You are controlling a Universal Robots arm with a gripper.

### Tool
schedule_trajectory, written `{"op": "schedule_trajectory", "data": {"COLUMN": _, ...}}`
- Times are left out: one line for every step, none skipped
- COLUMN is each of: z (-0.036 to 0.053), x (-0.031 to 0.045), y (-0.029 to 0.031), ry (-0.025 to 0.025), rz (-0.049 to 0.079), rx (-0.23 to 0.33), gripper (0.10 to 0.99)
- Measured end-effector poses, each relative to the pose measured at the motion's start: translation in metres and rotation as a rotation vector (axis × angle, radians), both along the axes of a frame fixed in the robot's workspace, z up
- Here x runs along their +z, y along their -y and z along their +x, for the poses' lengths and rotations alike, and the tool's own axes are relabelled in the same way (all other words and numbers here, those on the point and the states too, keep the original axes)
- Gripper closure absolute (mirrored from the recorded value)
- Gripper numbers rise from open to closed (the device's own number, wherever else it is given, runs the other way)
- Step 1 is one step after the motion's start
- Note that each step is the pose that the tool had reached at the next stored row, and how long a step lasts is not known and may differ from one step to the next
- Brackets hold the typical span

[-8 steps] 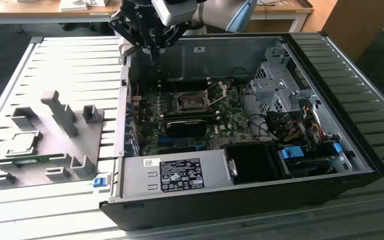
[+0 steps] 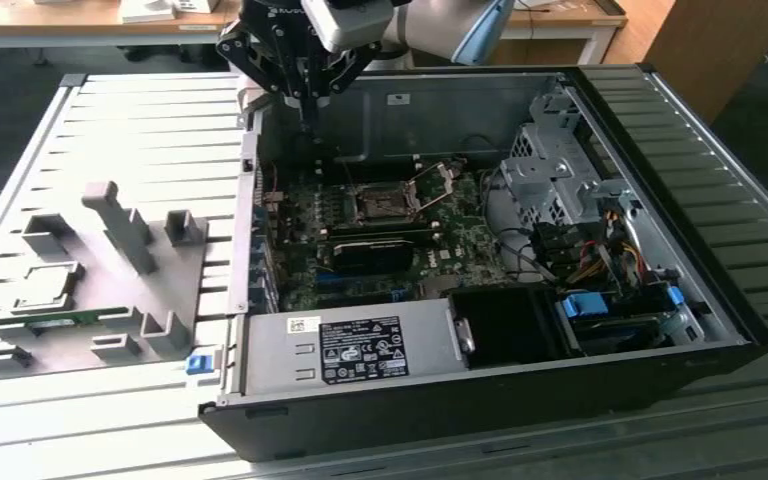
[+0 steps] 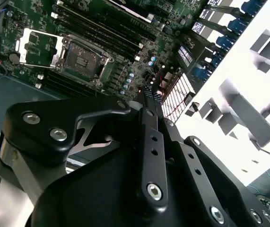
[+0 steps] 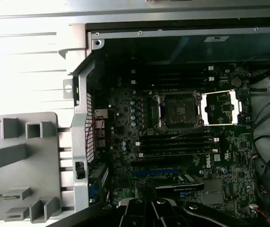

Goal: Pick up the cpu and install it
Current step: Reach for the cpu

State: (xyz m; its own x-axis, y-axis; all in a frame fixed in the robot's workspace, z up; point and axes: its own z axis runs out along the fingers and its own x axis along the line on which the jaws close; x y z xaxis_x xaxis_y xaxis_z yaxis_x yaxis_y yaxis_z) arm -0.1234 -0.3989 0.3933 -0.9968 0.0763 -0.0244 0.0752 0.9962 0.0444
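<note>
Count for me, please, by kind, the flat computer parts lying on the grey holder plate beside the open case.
Small flat square silvery-grey cpu: 1
Long narrow green memory stick: 1
Total: 2

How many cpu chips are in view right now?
1. The cpu lies on the grey tray at the exterior view's left, outside the case. The socket looks empty. Another could be hidden.
</note>
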Motion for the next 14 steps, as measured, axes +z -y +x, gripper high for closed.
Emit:
{"op": "schedule_trajectory", "data": {"z": -0.0007, "x": 0.0, "y": 0.0, "ry": 0.0001, "rz": 0.0, "rx": 0.0, "gripper": 0.98}}
{"op": "schedule_trajectory", "data": {"z": -0.0015, "x": 0.0, "y": 0.0, "ry": 0.0001, "rz": 0.0, "rx": 0.0, "gripper": 0.98}}
{"op": "schedule_trajectory", "data": {"z": -0.0023, "x": 0.0, "y": 0.0, "ry": 0.0, "rz": 0.0, "rx": 0.0, "gripper": 0.98}}
{"op": "schedule_trajectory", "data": {"z": -0.003, "x": 0.0, "y": 0.0, "ry": 0.0, "rz": 0.0, "rx": 0.0, "gripper": 0.98}}
{"op": "schedule_trajectory", "data": {"z": -0.0038, "x": 0.0, "y": 0.0, "ry": 0.0, "rz": 0.0, "rx": 0.0, "gripper": 0.98}}
{"op": "schedule_trajectory", "data": {"z": -0.0045, "x": 0.0, "y": 0.0, "ry": 0.0, "rz": 0.0, "rx": 0.0, "gripper": 0.98}}
{"op": "schedule_trajectory", "data": {"z": -0.0052, "x": 0.0, "y": 0.0, "ry": 0.0, "rz": 0.0, "rx": 0.0, "gripper": 0.98}}
{"op": "schedule_trajectory", "data": {"z": -0.0059, "x": 0.0, "y": 0.0, "ry": 0.0, "rz": 0.0, "rx": 0.0, "gripper": 0.98}}
{"op": "schedule_trajectory", "data": {"z": -0.0064, "x": 0.0, "y": 0.0, "ry": 0.0, "rz": 0.0, "rx": 0.0, "gripper": 0.98}}
{"op": "schedule_trajectory", "data": {"z": -0.0069, "x": 0.0, "y": 0.0, "ry": 0.0, "rz": 0.0, "rx": 0.0, "gripper": 0.98}}
{"op": "schedule_trajectory", "data": {"z": -0.0075, "x": 0.0, "y": 0.0, "ry": 0.0, "rz": 0.0, "rx": 0.0, "gripper": 0.98}}
{"op": "schedule_trajectory", "data": {"z": -0.008, "x": 0.0, "y": 0.0, "ry": 0.0, "rz": 0.0, "rx": 0.0, "gripper": 0.98}}
{"op": "schedule_trajectory", "data": {"z": -0.0086, "x": 0.0, "y": 0.0, "ry": 0.0001, "rz": 0.0, "rx": 0.0, "gripper": 0.98}}
{"op": "schedule_trajectory", "data": {"z": -0.0092, "x": 0.0, "y": 0.0, "ry": 0.0, "rz": 0.0, "rx": 0.0, "gripper": 0.98}}
